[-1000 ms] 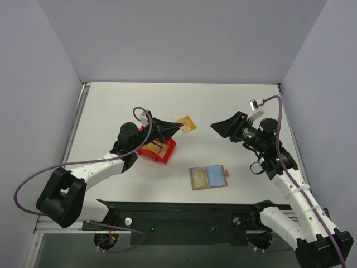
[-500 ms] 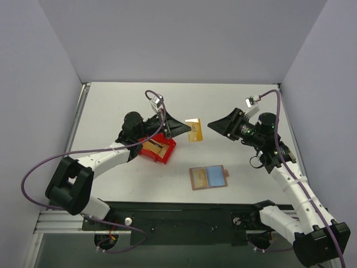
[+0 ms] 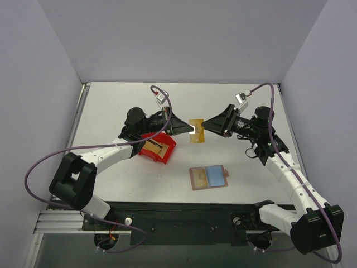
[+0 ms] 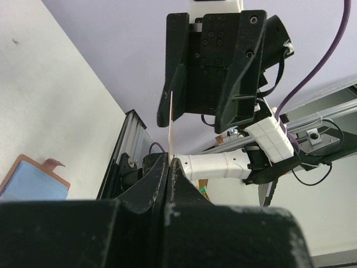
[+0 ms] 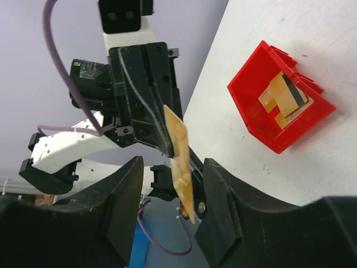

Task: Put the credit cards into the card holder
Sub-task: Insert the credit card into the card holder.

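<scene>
Brought together now, the left end effector (image 3: 189, 129) pinches a credit card (image 3: 197, 133). The right end effector (image 3: 205, 127) gapes around it.

No text, label, brand, number or sign can be read in any of the views. On the credit card (image 3: 196, 129) held in the air only a blurred, mottled gold face is seen, and no lettering can be made out on it. The cards (image 5: 284, 95) lying in the red bin (image 5: 254, 106) are shown too small for any print to be told. Nothing legible is seen on the open card holder (image 3: 208, 177) on the surface.
</scene>
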Motion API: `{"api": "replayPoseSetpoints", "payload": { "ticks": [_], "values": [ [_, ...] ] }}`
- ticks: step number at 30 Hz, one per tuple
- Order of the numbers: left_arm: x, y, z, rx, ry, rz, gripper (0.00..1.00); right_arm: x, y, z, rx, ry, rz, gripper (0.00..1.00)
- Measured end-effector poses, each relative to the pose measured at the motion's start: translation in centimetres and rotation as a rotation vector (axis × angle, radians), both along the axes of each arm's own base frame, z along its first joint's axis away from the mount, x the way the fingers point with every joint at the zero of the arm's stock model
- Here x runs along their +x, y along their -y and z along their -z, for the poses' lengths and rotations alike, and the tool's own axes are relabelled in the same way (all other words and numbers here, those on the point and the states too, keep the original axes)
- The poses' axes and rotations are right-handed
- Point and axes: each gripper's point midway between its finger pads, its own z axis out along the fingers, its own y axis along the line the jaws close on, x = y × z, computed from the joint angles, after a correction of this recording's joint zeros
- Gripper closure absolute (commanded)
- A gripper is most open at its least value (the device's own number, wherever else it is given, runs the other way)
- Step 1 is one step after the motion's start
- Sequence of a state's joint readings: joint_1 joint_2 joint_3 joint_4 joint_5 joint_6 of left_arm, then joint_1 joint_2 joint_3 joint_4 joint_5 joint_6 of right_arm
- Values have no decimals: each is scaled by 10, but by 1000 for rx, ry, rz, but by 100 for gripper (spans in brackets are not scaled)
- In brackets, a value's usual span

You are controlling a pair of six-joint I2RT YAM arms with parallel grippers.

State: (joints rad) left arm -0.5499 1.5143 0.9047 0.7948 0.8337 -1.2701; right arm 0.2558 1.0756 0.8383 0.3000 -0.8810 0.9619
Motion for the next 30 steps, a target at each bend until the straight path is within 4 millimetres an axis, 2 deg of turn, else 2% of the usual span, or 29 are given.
{"api": "replayPoseSetpoints", "payload": {
  "ticks": [6,9,16,22,27,30],
  "values": [
    [1,10,12,-2,-52,35,100,-5,-4,-4,16,14,-38,62],
    [1,14,5,-24,-55,53,100,-5,-7,-1,8,10,-51,66],
    [2,21,-8,-72,-65,82,100,-21,-23,7,-32,7,-129,74],
    [0,21,-12,-87,-68,98,100,-20,-21,8,-65,31,-124,73],
    [-1,21,-12,-88,-72,106,100,-19,-16,11,-98,43,-90,64],
    [-2,21,-12,-89,-68,111,100,-18,-13,10,-108,54,-68,62]
  ]
}}
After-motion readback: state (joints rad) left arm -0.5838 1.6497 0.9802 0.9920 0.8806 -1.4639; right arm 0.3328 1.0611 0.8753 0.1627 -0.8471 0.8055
